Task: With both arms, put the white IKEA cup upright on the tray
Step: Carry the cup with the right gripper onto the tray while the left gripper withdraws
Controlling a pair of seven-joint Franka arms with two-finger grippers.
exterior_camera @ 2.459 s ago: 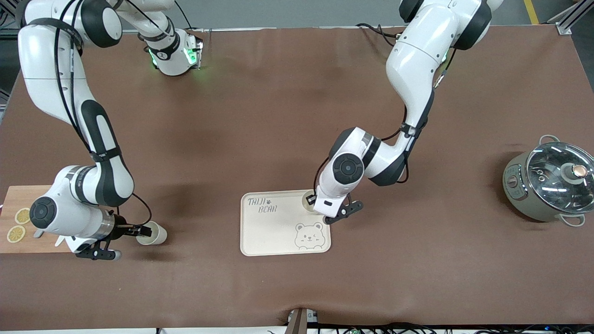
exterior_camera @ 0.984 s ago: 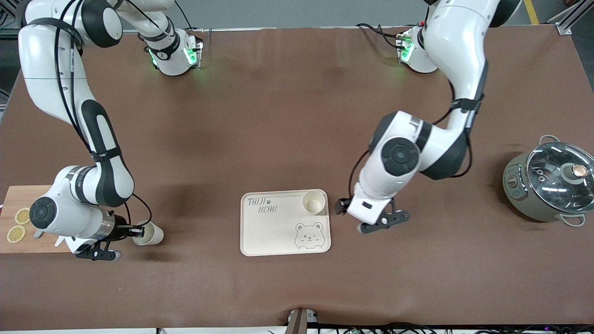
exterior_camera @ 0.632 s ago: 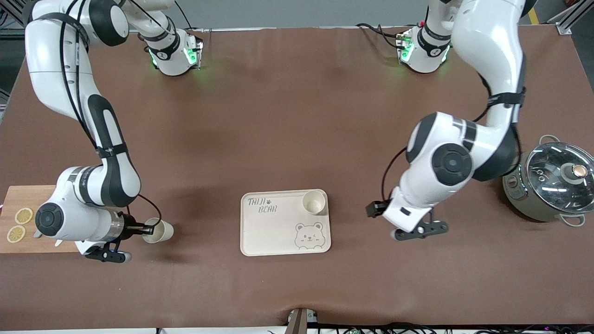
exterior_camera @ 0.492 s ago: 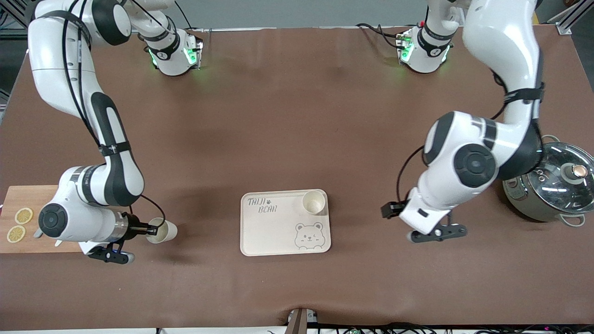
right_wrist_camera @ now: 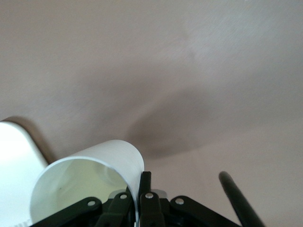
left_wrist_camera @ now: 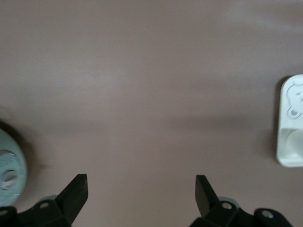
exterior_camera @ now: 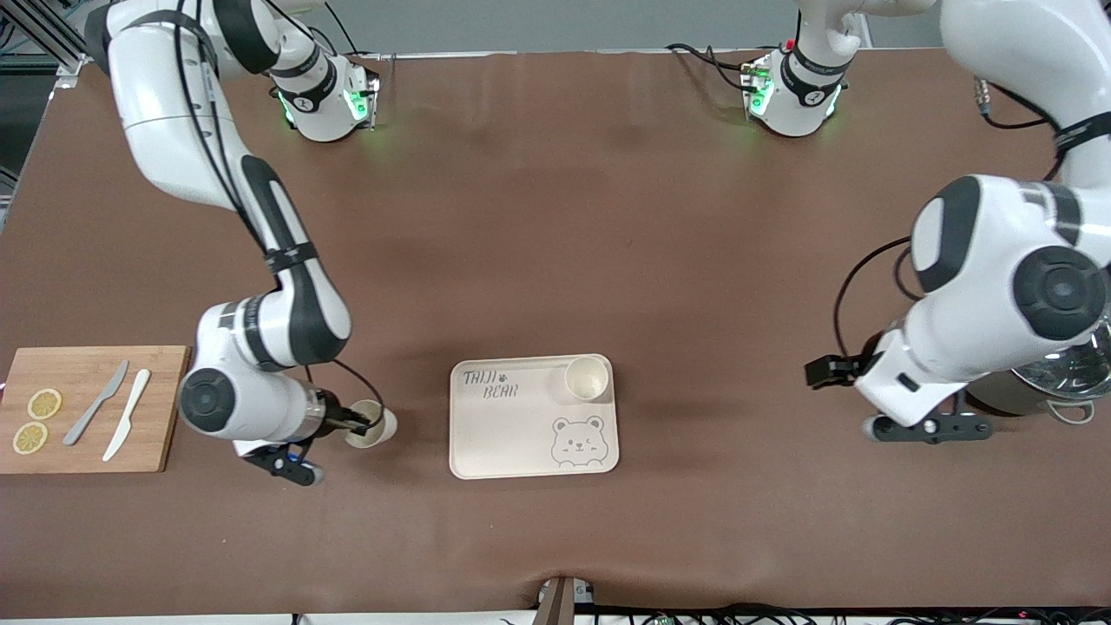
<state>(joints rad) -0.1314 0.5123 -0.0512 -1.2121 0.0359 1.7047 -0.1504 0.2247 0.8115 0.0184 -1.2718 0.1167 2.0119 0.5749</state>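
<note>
brown table (exterior_camera: 538,226), right pincer (exterior_camera: 356,424) clamped on cup (exterior_camera: 371,428) rim, left pincer (left_wrist_camera: 141,191) wide

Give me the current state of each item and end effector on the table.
Left end effector: open, empty, over bare table beside the pot.
Right end effector: shut on held cup's rim.
Held cup: tilted, off the tray.
Cup on tray: upright.
Pot: lid on.

My right gripper (exterior_camera: 354,424) hangs low over the table with its jaws pinched on a white cup's (exterior_camera: 371,428) rim, while my left gripper (left_wrist_camera: 141,189) hovers spread wide.
</note>
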